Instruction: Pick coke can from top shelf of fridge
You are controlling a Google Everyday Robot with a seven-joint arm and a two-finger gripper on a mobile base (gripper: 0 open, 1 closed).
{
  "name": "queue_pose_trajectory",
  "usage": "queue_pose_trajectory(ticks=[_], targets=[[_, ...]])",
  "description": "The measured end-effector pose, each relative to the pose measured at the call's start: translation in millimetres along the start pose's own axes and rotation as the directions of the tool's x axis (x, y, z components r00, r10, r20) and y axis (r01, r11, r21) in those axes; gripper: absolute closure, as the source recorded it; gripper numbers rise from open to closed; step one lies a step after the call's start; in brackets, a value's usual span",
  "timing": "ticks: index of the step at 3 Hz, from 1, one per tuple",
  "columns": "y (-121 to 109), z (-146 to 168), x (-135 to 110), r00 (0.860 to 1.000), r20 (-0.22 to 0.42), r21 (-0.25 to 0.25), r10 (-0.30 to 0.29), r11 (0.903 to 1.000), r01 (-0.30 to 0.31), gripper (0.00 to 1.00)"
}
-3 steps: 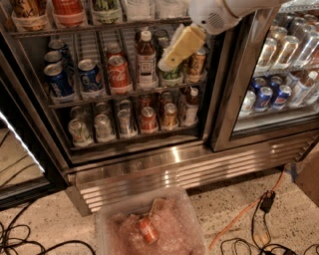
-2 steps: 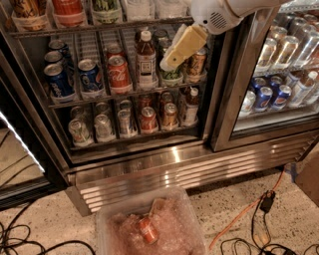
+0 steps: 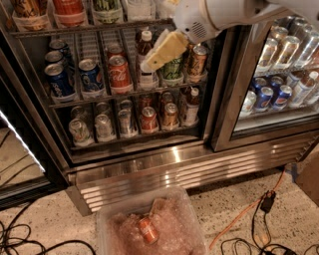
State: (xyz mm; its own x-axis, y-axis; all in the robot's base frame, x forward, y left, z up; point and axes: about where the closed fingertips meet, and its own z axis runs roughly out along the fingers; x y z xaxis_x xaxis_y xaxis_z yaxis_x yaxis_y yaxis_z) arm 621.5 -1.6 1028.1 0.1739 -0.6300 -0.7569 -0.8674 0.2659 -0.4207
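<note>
White arm slants down; gripper beside coke can.

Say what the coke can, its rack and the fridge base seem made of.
Coke can: likely aluminium, glossy red, silvery top. Rack: grey metal wire, thin rods. Fridge base: ribbed, reflective, probably stainless steel. Gripper hangs just right of the can.
</note>
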Motion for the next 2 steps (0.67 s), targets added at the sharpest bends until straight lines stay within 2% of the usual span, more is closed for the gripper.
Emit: queue_pose_trajectory(ticks=[1,2], targets=[[15.4,21.6,-15.3,0.991,0.101,-0.041,0.086,0.9958,-0.082,0.00],[28.9,41.7,-26.6,0.977,0.163,-0.081,0.140,0.9884,-0.129,0.00]])
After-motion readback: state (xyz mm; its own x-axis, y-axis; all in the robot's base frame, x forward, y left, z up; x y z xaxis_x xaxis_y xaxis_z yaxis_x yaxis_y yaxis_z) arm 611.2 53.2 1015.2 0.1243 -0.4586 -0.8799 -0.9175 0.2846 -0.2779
